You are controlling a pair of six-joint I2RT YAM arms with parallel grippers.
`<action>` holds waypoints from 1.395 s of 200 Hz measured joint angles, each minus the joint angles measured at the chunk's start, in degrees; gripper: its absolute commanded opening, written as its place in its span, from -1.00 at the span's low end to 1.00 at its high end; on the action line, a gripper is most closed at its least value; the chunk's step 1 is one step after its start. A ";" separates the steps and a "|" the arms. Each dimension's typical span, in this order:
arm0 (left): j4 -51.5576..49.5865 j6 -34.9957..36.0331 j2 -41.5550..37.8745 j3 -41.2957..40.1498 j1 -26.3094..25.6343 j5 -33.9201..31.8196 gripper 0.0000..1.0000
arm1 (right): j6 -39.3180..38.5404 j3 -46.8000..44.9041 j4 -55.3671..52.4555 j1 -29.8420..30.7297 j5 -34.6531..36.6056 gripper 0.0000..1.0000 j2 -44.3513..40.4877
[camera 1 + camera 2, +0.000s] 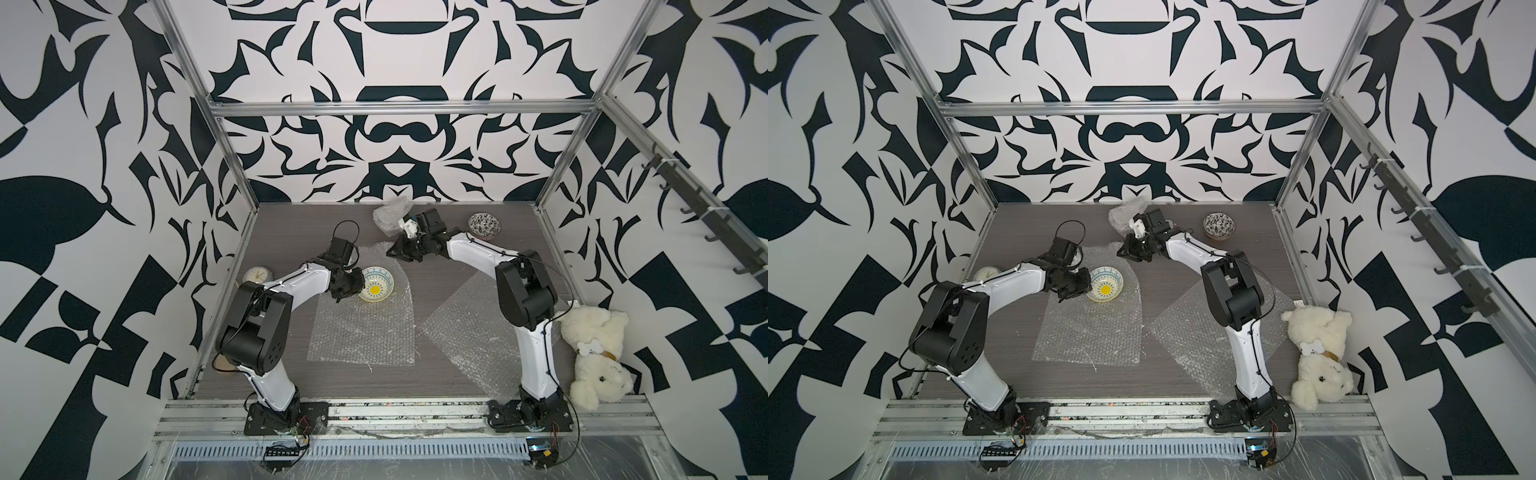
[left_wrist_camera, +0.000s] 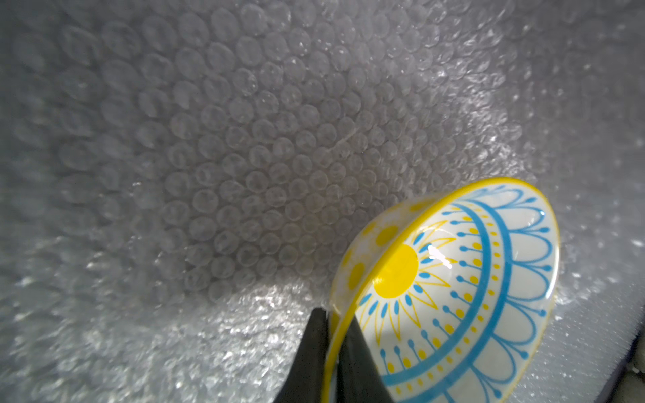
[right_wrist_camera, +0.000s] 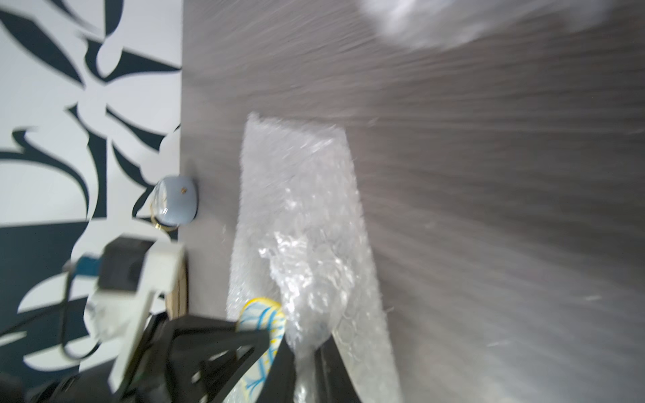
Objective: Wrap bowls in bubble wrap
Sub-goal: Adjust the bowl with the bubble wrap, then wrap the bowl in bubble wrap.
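Observation:
A blue-and-yellow patterned bowl (image 1: pixel 376 284) (image 1: pixel 1104 284) sits over a flat bubble wrap sheet (image 1: pixel 361 332) (image 1: pixel 1092 332) near the table's middle. My left gripper (image 1: pixel 354 286) (image 2: pixel 335 322) is shut on the bowl's yellow rim (image 2: pixel 340 335), one finger inside and one outside. My right gripper (image 1: pixel 392 250) (image 3: pixel 305 343) is shut on the far corner of that sheet (image 3: pixel 300 209), which is lifted and folded toward the bowl (image 3: pixel 260 314). A black-and-white floral bowl (image 1: pixel 484 225) (image 1: pixel 1219 225) stands bare at the back right. A crumpled bundle of bubble wrap (image 1: pixel 390 216) lies at the back; what it holds is hidden.
A second bubble wrap sheet (image 1: pixel 469 332) lies flat under my right arm. A white teddy bear (image 1: pixel 594 357) lies at the table's right edge. A small round clock (image 1: pixel 257 275) (image 3: pixel 174 202) stands against the left wall. Metal frame posts border the table.

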 measured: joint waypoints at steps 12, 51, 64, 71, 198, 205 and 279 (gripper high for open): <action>0.00 0.00 -0.02 0.00 0.00 0.00 -0.79 | -0.85 0.00 -0.79 1.25 0.33 -0.71 -1.05; -0.55 0.00 -0.96 0.00 0.00 -0.96 -0.80 | -2.54 -0.07 -2.78 3.21 1.11 -0.72 -1.90; -1.09 0.02 -1.53 0.00 0.00 -1.55 -0.81 | -2.84 -0.11 -3.48 2.82 1.88 -0.72 -1.75; -1.49 0.02 -1.86 0.00 0.00 -1.79 -0.81 | -2.97 -0.13 -3.69 2.62 2.34 -0.72 -1.64; -2.08 -0.87 -6.54 -5.62 0.00 -2.58 -0.81 | -3.61 -0.15 -5.53 1.75 4.24 -0.72 -1.57; -1.99 -0.87 -6.51 -5.62 0.00 -2.58 -0.81 | -3.69 -0.15 -5.53 1.81 4.20 -0.72 -1.57; -0.44 -1.11 -5.57 -5.62 0.00 -2.01 -0.80 | -4.85 -0.33 -6.36 6.25 0.33 -0.72 -2.54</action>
